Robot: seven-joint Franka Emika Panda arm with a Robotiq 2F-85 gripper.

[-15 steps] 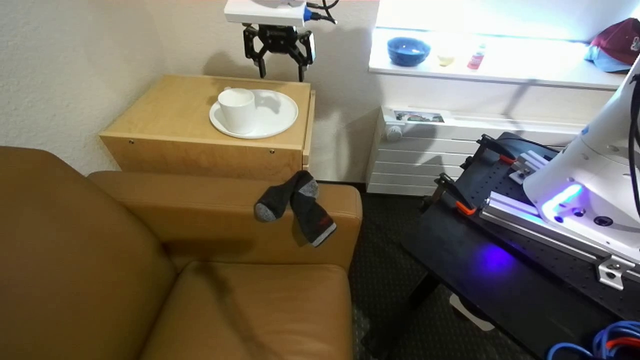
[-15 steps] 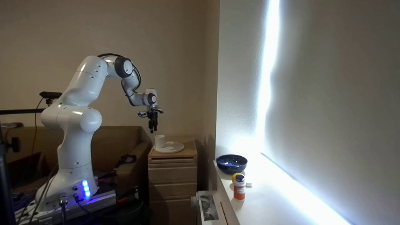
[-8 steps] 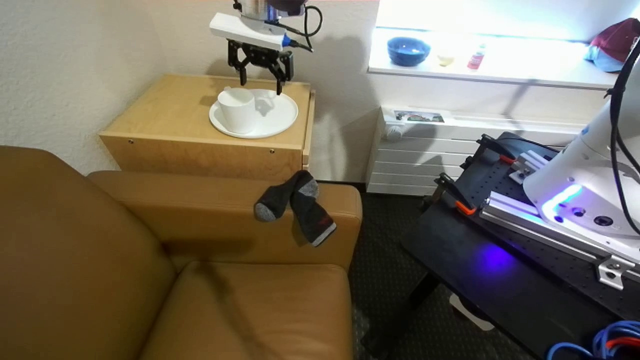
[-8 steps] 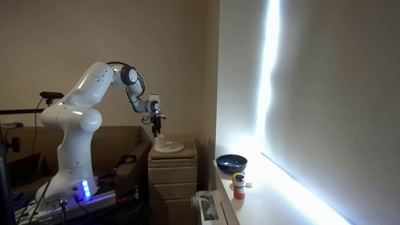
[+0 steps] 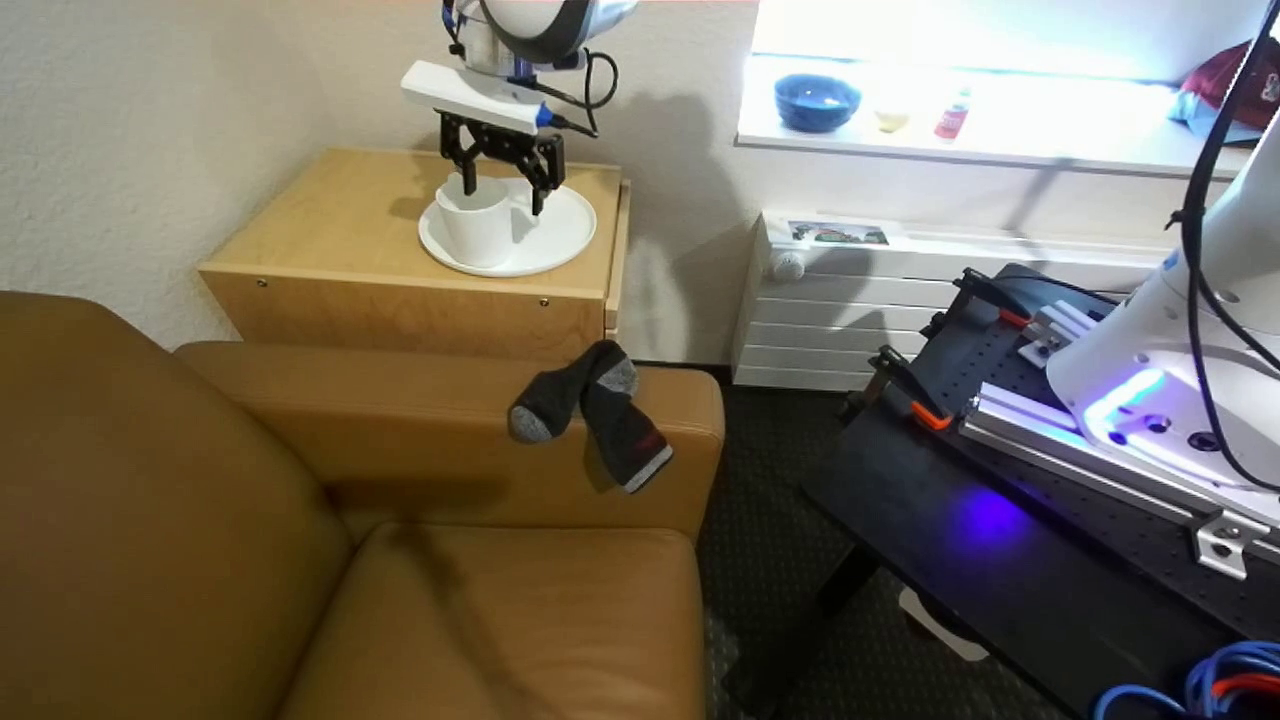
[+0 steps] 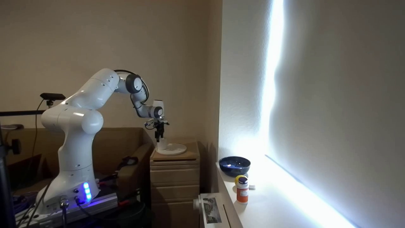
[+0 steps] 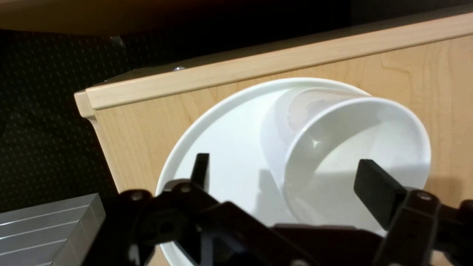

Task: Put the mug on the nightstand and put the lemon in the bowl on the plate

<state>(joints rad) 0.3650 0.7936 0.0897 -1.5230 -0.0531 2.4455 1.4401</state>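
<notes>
The white mug (image 5: 480, 230) stands upright on one side of the white plate (image 5: 562, 228), which lies on the nightstand's light-wood top (image 5: 330, 215). Just over the mug is my open gripper (image 5: 504, 200), holding nothing. In the wrist view the gripper (image 7: 284, 170) has one finger (image 7: 378, 192) across the mug's mouth (image 7: 340, 184) and the opposite finger (image 7: 200, 170) over bare plate, so the near wall lies between them. Whether a fingertip dips inside the mug, I cannot tell. On the windowsill sit the dark blue bowl (image 6: 234, 167) and the yellow lemon (image 6: 238, 180), partly behind a bottle.
The white bottle with a red-orange label (image 6: 242, 194) stands by the lemon. Dark socks (image 5: 590, 410) lie on the brown sofa's arm (image 5: 400, 385). A white radiator (image 5: 850, 300) is below the sill (image 5: 1040, 145). Walls close in behind the nightstand.
My gripper has come down and shifted towards the mug, its jaws staying open. Mug, plate, bowl and lemon have kept their places.
</notes>
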